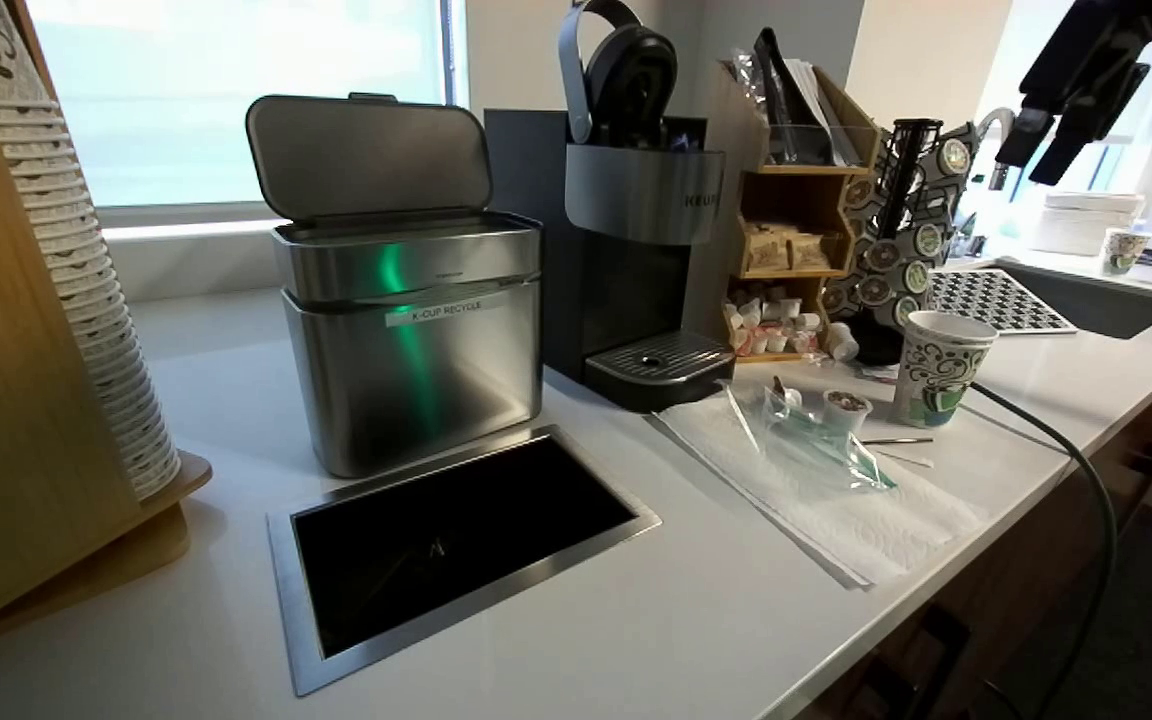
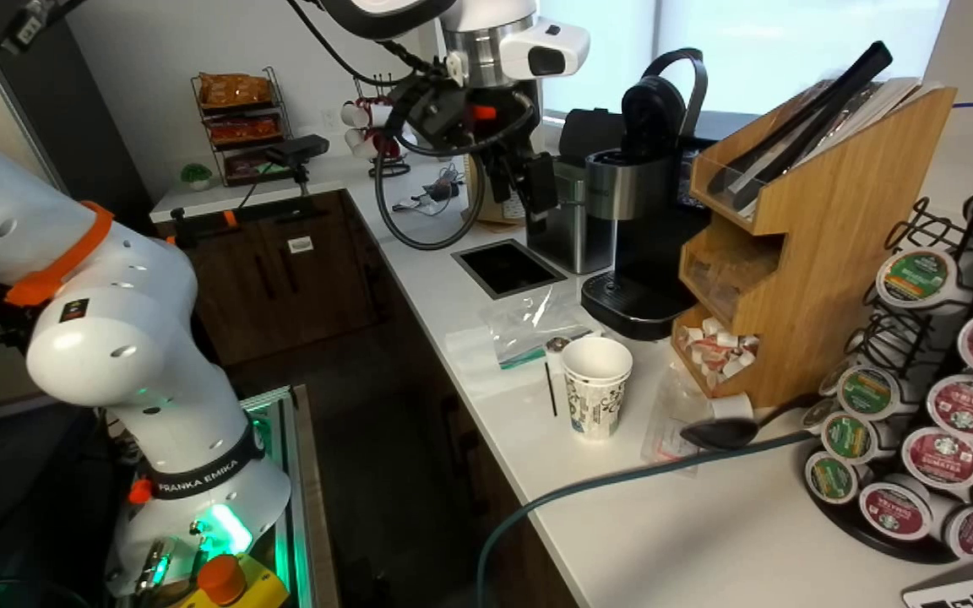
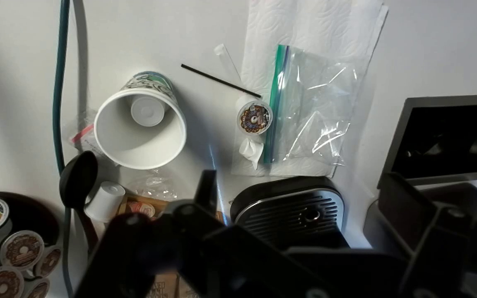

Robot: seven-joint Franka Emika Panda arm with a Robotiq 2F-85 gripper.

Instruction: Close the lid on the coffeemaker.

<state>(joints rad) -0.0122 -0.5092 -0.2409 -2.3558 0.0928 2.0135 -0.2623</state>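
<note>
Wrist view shows the claw point(image 3: 300, 182) wide, holding nothing. In an exterior view, the raised lid point(image 1: 634, 82) stands on the coffeemaker point(image 1: 638, 195), axis nearly twelve to six, between nine and ten o'clock from the claw, which must, I think, travel there.

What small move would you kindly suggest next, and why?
Likely bring the end effector toward the lid, ready to push it shut: both exterior views show the lid raised atop the coffeemaker and the end effector apart from it.
</note>
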